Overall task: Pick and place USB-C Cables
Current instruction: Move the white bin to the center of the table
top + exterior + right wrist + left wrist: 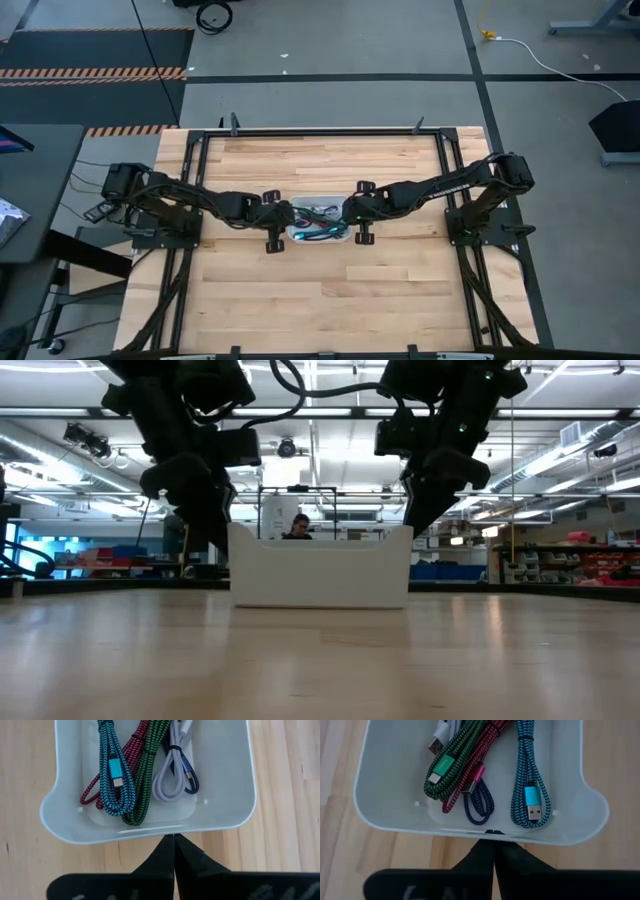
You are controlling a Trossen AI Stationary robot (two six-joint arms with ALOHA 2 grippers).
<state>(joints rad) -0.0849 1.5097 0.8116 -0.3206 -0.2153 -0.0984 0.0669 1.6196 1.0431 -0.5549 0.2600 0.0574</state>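
Both grippers are clenched with nothing between their fingers: the left gripper [494,851] hangs just outside one end of the white bin [296,236], the right gripper [174,847] just outside the opposite end; inside the bin lie the USB-C cables, a teal cable [530,785], a green cable [455,757], a dark red cable [472,772], a pale grey cable [172,777] and a dark blue one [479,807], bundled and touching; the bin sits mid-way on the wooden table [320,300].
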